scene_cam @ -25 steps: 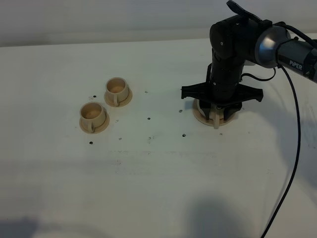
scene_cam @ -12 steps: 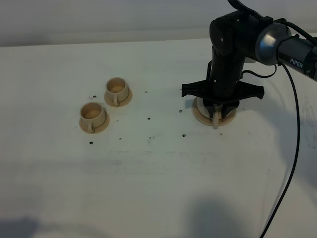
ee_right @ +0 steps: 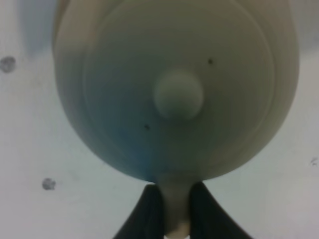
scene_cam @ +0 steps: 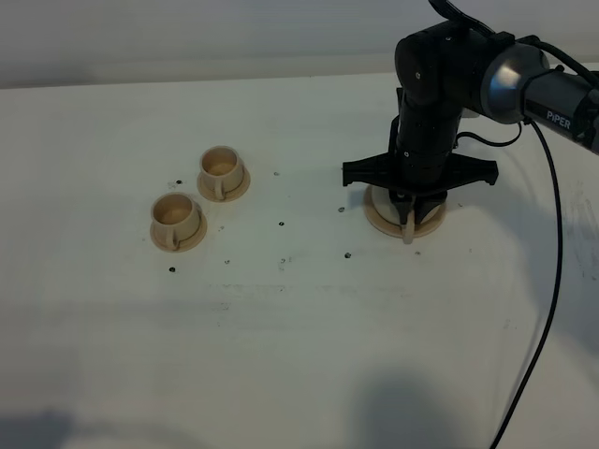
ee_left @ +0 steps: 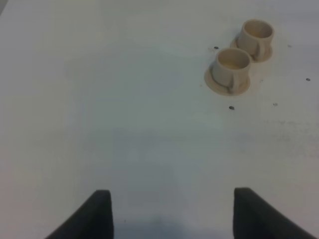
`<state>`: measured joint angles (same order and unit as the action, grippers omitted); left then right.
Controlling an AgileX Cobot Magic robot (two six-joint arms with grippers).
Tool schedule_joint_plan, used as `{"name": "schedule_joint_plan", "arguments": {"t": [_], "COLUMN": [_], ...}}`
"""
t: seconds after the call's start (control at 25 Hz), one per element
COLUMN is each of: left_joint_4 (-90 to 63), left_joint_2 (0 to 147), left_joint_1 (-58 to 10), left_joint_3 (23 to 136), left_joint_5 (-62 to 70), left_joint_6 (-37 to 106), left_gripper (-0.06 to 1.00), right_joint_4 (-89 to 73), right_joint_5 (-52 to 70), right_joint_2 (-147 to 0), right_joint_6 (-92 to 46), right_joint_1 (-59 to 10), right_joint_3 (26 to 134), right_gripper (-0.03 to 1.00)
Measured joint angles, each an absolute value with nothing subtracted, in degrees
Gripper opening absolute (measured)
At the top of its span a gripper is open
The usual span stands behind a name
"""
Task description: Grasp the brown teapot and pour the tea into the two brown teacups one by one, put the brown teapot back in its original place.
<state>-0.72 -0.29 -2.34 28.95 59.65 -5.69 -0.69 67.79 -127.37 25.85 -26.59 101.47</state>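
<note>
While clamped, right gripper (ee_right: 172, 193) on brown teapot (ee_right: 174, 94) handle.

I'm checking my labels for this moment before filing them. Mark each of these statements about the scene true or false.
1. The right gripper is shut on the handle of the brown teapot. True.
2. The left gripper holds a cup. False: it is open and holds nothing.
3. The back teacup and the front teacup stand upright. True.
4. The brown teapot is right next to the cups. False: it is at the coaster, well apart from them.
</note>
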Motion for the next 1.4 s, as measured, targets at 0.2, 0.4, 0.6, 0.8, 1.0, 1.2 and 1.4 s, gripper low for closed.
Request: {"name": "schedule_joint_plan", "arguments": {"t": [0.2,0.4,0.6,0.8,1.0,1.2,1.4], "left_joint_4": [-0.7,-0.7,-0.7,-0.7,-0.7,-0.7,-0.7], "left_joint_2": [-0.3,-0.3,-0.3,-0.3,-0.3,-0.3,-0.3], "left_joint_1": [-2.3,-2.3,-2.3,-2.3,-2.3,-2.3,-2.3], "left_joint_3": [29.0,29.0,29.0,29.0,29.0,29.0,29.0], "left_joint_5": [59.6,59.6,59.6,59.6,59.6,59.6,59.6], "left_joint_6": [-5.7,-5.7,-5.7,-5.7,-5.7,-5.7,-5.7], "left_gripper": [0.52,0.52,0.52,0.52,0.52,0.52,0.52], "right_joint_4": [-0.7,-0.7,-0.4,0.0,0.0,1.3,2.2], "right_joint_5": [68.3,68.8,69.7,69.8,69.8,69.9,70.0], "right_joint_2": [-127.5,-127.6,-127.8,-127.8,-126.9,-125.7,-125.7], "right_joint_6": [24.1,23.0,21.9,21.3,20.9,20.7,20.3], "right_joint_1": [-26.6,-26.6,-26.6,-26.6,-26.6,-26.6,-26.8], "right_joint_3": [101.7,102.1,103.0,103.0,103.0,103.0,103.0], "right_gripper": [0.13,0.13,0.13,0.13,0.13,0.13,0.13]}}
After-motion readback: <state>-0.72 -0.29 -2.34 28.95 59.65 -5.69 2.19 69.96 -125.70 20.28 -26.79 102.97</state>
